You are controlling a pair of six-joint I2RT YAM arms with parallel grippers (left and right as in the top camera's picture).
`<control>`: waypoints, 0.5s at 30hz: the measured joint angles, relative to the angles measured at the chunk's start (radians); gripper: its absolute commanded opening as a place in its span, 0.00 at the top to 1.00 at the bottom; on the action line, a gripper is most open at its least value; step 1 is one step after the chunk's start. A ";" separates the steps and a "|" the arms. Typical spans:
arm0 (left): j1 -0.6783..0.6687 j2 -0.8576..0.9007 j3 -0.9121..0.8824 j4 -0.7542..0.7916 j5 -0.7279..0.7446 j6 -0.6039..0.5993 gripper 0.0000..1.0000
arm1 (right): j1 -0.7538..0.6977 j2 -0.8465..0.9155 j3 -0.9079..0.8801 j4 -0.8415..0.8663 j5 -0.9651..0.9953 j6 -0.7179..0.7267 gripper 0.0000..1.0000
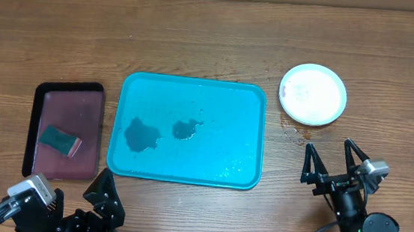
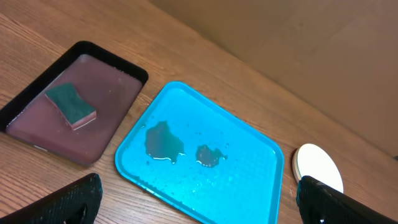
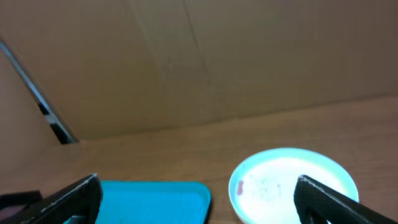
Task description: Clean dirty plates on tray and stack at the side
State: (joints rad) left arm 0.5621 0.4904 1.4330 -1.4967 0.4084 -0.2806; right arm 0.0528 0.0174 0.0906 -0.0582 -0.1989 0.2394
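Wood-grain table (image 1: 198,40) across the whole overhead view. Large turquoise tray (image 1: 222,110) at centre, long side left to right, wet, with two dark puddles (image 1: 142,134) side by side toward its 8 o'clock corner. Smaller maroon tray (image 1: 69,104) with a black rim just beside it at 9 o'clock, long side front to back. Round plates (image 1: 313,94) off the turquoise tray, on bare wood near its 2 o'clock corner and not touching it; white face on top, pale mint edge showing, number in the pile impossible to tell, a faint reddish mark on the top face in the right wrist view. Right gripper (image 1: 329,153) at 6 o'clock from the plates, apart from them, jaws spread wide around nothing. Left gripper (image 2: 199,196) at 7 o'clock from the turquoise tray, jaws likewise wide and empty. Green sponge (image 1: 60,139) lying tilted in the near half of the maroon tray.
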 measured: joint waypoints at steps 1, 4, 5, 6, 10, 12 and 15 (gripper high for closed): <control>0.000 0.000 0.000 0.000 0.000 0.000 0.00 | -0.001 -0.001 -0.010 0.021 0.000 -0.001 0.00; 0.000 0.000 0.000 0.000 0.000 0.000 0.00 | -0.015 -0.003 -0.045 0.103 -0.004 -0.002 0.00; 0.000 0.000 0.000 0.000 0.000 0.000 0.00 | -0.022 -0.003 -0.054 0.117 -0.004 -0.001 0.00; 0.000 0.000 0.000 0.000 0.000 0.000 0.00 | -0.032 -0.003 -0.063 0.117 -0.004 -0.001 0.00; 0.000 0.000 0.000 0.000 0.000 0.000 0.00 | -0.057 -0.003 -0.072 0.076 -0.004 -0.004 0.00; 0.000 0.000 0.000 0.000 0.000 0.000 0.00 | -0.072 -0.003 -0.072 0.050 -0.004 -0.008 0.00; 0.000 0.000 0.000 0.000 0.000 0.000 0.00 | -0.103 -0.003 -0.072 -0.017 -0.001 -0.022 0.00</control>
State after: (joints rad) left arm 0.5621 0.4904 1.4330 -1.4967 0.4084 -0.2806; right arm -0.0502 0.0139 0.0185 -0.0750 -0.2001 0.2173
